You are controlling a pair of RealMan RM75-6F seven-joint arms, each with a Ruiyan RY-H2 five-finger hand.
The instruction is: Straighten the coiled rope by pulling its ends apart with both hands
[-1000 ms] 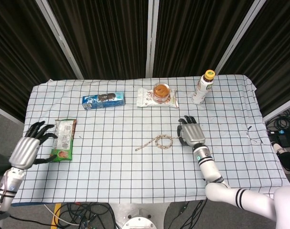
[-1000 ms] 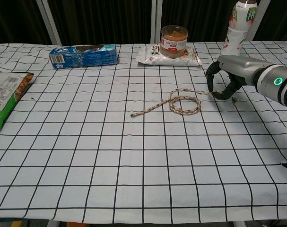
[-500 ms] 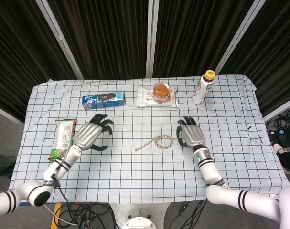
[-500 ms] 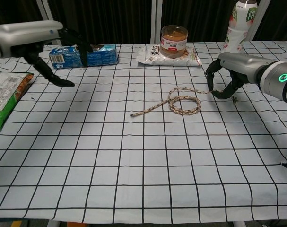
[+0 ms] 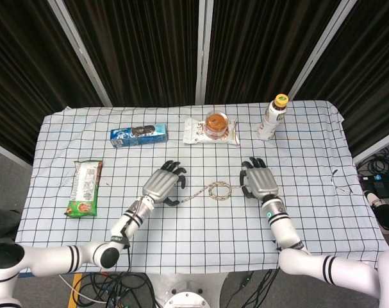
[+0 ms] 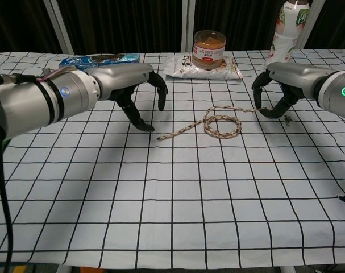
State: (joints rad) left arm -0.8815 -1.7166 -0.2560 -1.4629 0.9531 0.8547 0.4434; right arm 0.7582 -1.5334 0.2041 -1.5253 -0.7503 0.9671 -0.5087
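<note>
From overhead, the left hand (image 5: 161, 186) has swept in from the far left edge of the worktop (image 5: 348, 212) and now hovers, fingers spread and holding nothing, just beside the loose left end of the rope (image 5: 210, 190). The right hand (image 5: 258, 182) has barely shifted; its fingers curl at the rope's right end, which seems pinched there, though from above the contact is hard to confirm. With both hands at the ends, the pull looks close, but the loop at mid-table is still coiled. Around it on the black-gridded white cloth lie a green snack bag (image 5: 84, 187), a blue biscuit pack (image 5: 138, 134), a jar on a white packet (image 5: 214, 125) and a bottle (image 5: 271, 118); dark curtains hang behind.

From chest height, the left hand (image 6: 135, 91) arches over the cloth with fingertips near the frayed end, not yet touching. The rope (image 6: 217, 124) runs taut-looking from its coil into the right hand (image 6: 277, 94), fingers closed around it.
</note>
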